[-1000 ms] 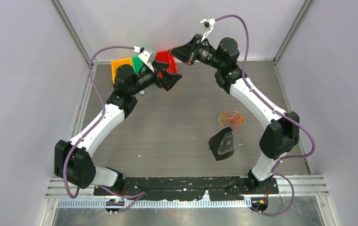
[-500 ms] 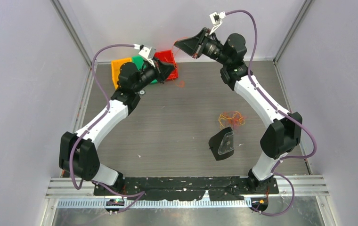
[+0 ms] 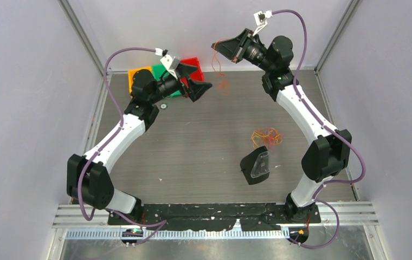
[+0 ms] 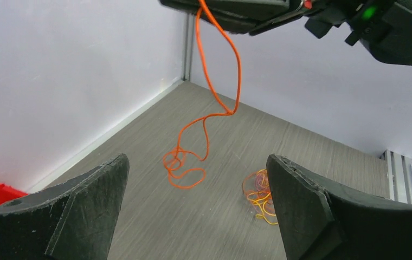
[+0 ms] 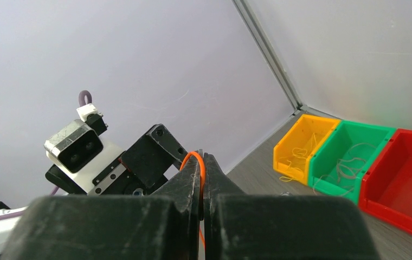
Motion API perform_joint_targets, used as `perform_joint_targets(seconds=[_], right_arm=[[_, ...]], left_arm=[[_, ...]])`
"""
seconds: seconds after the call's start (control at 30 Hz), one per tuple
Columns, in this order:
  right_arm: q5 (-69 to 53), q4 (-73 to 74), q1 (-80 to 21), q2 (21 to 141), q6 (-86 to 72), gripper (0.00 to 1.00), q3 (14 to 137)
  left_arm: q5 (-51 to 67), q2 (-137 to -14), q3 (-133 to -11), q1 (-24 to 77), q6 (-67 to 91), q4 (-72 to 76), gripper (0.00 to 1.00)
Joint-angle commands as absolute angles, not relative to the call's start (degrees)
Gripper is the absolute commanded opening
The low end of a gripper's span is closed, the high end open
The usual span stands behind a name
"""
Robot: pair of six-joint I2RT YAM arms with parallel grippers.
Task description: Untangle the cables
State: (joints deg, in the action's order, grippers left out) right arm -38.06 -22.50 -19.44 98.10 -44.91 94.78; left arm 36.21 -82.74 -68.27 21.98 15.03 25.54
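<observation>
My right gripper [image 3: 221, 49] is raised near the back wall, shut on a thin orange cable [image 3: 218, 66]. The cable loops over the fingertips [image 5: 193, 168] in the right wrist view. From there the orange cable [image 4: 206, 116] hangs down in loose coils above the table. My left gripper [image 3: 203, 86] is open, just left of the coils, with nothing between its fingers [image 4: 92, 200]. A small tangle of red, orange and yellow cables [image 3: 266, 136] lies on the table at centre right. The same tangle [image 4: 258, 190] shows beside my left gripper's right finger.
Yellow [image 3: 135, 76], green [image 3: 158, 72] and red [image 3: 194, 64] bins stand in a row at the back left, partly behind the left arm. The yellow [image 5: 301, 145] and green [image 5: 350, 157] bins hold thin wires. A black and clear object [image 3: 256, 165] lies near the tangle.
My right gripper has lifted up and to the right with the orange cable. My left gripper shut for a moment beside the red bin and now stands open, clear of the cable.
</observation>
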Motion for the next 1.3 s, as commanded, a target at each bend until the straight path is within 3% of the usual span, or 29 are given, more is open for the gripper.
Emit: perform_joint_targets(seconds=[0.0, 0.47, 0.53, 0.7, 1.07, 1.27], right_arm=[[-39.4, -26.3, -19.8, 96.0, -46.8, 0.05, 96.7], [-37.1, -26.0, -22.5, 98.2, -49.4, 0.05, 102.9], [-37.1, -25.2, -22.6, 98.0, -49.7, 0.05, 104.1], [-37.1, -22.0, -21.2, 97.1, -48.6, 0.05, 103.6], [-37.4, -18.0, -15.2, 96.4, -41.1, 0.05, 87.6], [-45.3, -20.0, -20.0, 95.0, -38.0, 0.05, 81.4]], left_arm=[[40.0, -84.9, -73.6, 22.3, 13.0, 30.8, 1.00], [37.6, -92.4, -74.7, 26.7, 12.0, 38.1, 0.97], [37.0, -93.0, -75.3, 26.7, 12.9, 37.9, 0.77], [36.4, -90.0, -73.9, 26.6, 16.8, 40.8, 0.01], [32.8, -81.5, -77.6, 24.7, 23.4, 39.1, 0.00], [27.1, -84.1, -83.5, 22.5, 26.6, 37.4, 0.00]])
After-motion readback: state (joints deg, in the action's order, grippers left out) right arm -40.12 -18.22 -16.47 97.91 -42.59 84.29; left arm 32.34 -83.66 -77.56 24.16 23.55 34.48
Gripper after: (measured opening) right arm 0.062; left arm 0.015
